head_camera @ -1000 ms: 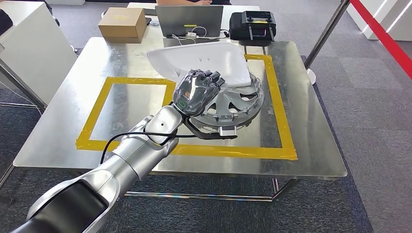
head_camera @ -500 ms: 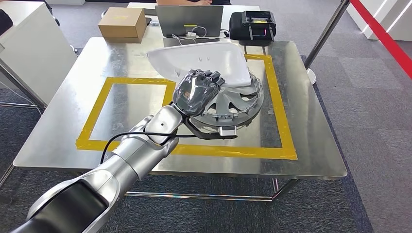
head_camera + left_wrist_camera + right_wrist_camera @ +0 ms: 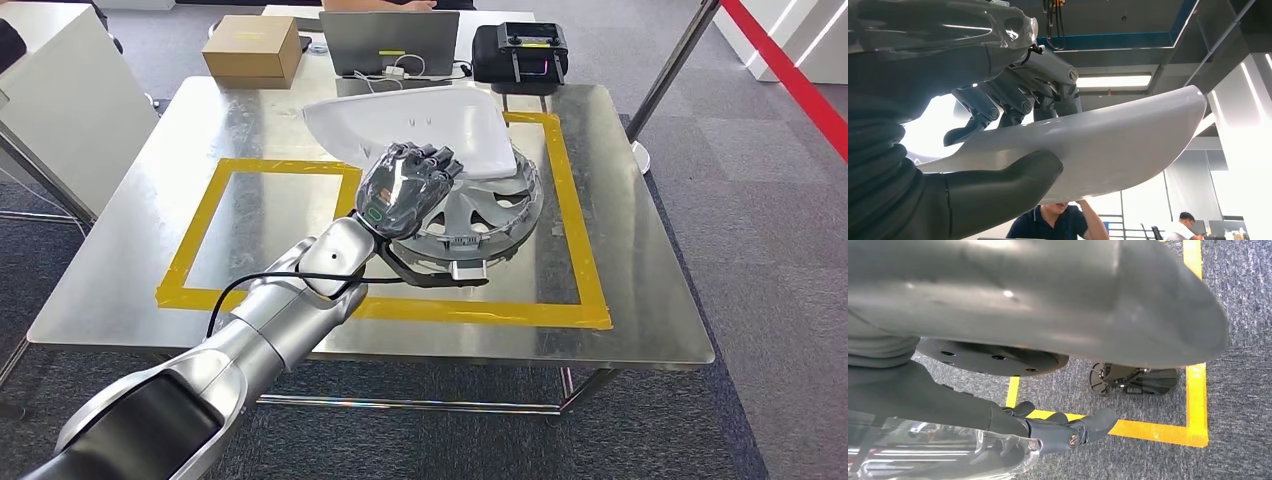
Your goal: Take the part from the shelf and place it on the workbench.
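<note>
The left hand (image 3: 405, 185) gripped the white part (image 3: 420, 125), which lay from it toward twelve o'clock, long axis running nine to three. It hung over the wheel cover (image 3: 480, 215) on the counter (image 3: 250, 210), so the release looked near; the right hand (image 3: 1048, 432) held nothing, fingers loosely extended.

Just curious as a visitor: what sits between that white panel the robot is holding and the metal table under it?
In the head view, a silver wheel cover lies on the workbench, under the white part that the left hand grips.

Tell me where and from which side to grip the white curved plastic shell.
Grip the white curved plastic shell at its thin near edge, coming from the robot's side, thumb under and fingers on top. That edge juts free above the grey wheel cover, and the left hand already holds it so, as the left wrist view shows.
</note>
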Robot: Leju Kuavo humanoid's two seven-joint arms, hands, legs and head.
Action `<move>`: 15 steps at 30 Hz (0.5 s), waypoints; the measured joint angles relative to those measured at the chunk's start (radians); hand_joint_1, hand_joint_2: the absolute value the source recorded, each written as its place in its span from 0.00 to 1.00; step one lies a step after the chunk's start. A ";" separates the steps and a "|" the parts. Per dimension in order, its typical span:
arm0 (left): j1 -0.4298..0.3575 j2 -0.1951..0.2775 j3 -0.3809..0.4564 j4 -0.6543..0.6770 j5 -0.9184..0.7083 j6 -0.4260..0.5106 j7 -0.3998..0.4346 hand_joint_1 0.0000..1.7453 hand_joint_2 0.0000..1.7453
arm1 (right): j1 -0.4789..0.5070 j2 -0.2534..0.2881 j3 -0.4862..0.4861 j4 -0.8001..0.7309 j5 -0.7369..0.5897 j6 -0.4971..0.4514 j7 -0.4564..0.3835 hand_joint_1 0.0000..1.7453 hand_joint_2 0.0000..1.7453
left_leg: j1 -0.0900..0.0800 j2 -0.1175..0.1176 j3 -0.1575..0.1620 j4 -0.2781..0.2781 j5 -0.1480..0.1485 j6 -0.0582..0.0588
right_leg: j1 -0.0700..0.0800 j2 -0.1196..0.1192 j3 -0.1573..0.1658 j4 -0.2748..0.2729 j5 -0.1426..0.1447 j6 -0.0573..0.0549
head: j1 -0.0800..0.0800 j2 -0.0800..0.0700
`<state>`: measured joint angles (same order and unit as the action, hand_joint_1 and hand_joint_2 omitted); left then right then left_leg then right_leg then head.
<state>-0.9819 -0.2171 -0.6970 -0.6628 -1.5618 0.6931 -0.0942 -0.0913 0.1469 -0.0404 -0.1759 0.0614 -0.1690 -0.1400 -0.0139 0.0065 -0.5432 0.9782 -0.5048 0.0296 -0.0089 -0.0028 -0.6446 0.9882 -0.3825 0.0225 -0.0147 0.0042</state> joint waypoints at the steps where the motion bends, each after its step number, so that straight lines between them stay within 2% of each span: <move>1: 0.000 0.000 0.000 0.000 0.000 0.000 0.000 1.00 1.00 | 0.000 0.000 0.000 0.000 0.000 0.000 0.000 0.00 0.00 | 0.000 0.000 0.000 0.000 0.000 0.000 | 0.000 0.000 0.000 0.000 0.000 0.000 | 0.000 0.000; 15: 0.000 0.000 0.000 0.000 0.000 0.000 0.000 1.00 1.00 | 0.000 0.000 0.000 0.000 0.000 0.000 0.000 0.00 0.00 | 0.000 0.000 0.000 0.000 0.000 0.000 | 0.000 0.000 0.000 0.000 0.000 0.000 | 0.000 0.000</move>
<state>-0.9820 -0.2171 -0.6971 -0.6630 -1.5618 0.6931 -0.0942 -0.0913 0.1469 -0.0404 -0.1759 0.0614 -0.1690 -0.1400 -0.0139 0.0065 -0.5432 0.9782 -0.5047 0.0294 -0.0089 -0.0028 -0.6447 0.9884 -0.3825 0.0225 -0.0147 0.0042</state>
